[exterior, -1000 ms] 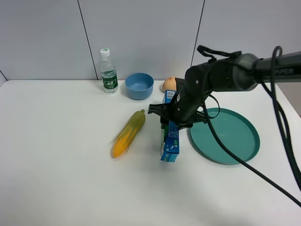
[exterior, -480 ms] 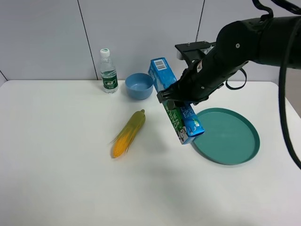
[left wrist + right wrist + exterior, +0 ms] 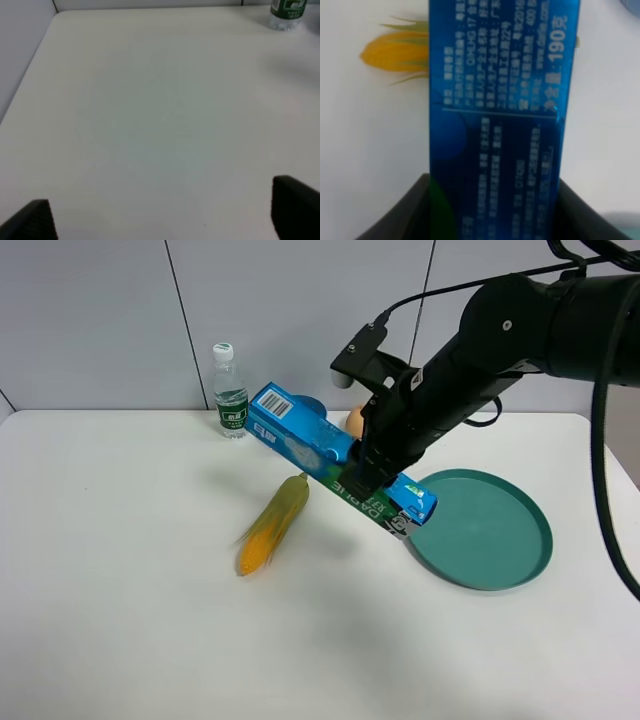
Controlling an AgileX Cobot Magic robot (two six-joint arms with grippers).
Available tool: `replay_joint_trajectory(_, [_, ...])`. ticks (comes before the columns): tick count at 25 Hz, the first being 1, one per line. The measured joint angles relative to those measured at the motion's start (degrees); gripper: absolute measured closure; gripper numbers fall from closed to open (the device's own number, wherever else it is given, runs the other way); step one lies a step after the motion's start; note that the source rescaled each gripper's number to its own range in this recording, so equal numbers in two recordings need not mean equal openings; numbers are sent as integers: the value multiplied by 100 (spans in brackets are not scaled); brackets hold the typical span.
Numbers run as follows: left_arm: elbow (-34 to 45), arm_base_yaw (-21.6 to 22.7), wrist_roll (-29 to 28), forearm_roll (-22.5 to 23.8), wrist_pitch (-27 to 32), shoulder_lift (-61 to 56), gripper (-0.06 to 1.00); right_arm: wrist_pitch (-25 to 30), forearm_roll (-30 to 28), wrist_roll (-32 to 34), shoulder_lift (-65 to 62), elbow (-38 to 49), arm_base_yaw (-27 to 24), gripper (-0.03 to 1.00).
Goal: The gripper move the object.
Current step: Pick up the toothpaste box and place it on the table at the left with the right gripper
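Observation:
My right gripper (image 3: 372, 472) is shut on the long blue box (image 3: 315, 447) and holds it tilted in the air above the table, its barcode end pointing up and left toward the bottle. In the right wrist view the blue box (image 3: 500, 105) fills the middle, held between the dark fingers (image 3: 402, 212). The yellow-green corn cob (image 3: 272, 523) lies on the table just below and left of the box; it also shows in the right wrist view (image 3: 395, 52). My left gripper (image 3: 160, 212) is open over bare white table; only its dark fingertips (image 3: 295, 202) show.
A teal plate (image 3: 500, 540) lies to the right of the box. A water bottle (image 3: 231, 392) stands at the back; it also shows in the left wrist view (image 3: 287, 10). A blue bowl and an egg-like object (image 3: 354, 421) sit behind the box, partly hidden.
My right gripper has lifted the box off the table, swung it up and turned it so it now tilts with the barcode end toward the upper left. The corn has not moved.

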Motion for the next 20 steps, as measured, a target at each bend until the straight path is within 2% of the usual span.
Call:
replay_joint_trajectory(5, [0, 0, 0, 0, 0, 0, -6, 305, 598, -1197, 0, 0, 8, 97])
replay_joint_trajectory(7, [0, 0, 0, 0, 0, 0, -6, 370, 731, -1450, 0, 0, 66, 97])
replay_joint_trajectory(11, [0, 0, 0, 0, 0, 0, -6, 334, 648, -1618, 0, 0, 501, 97])
replay_joint_trajectory(16, [0, 0, 0, 0, 0, 0, -6, 10, 448, -1642, 183, 0, 1213, 97])
replay_joint_trajectory(20, [0, 0, 0, 0, 0, 0, -6, -155, 440, -1498, 424, 0, 1478, 97])
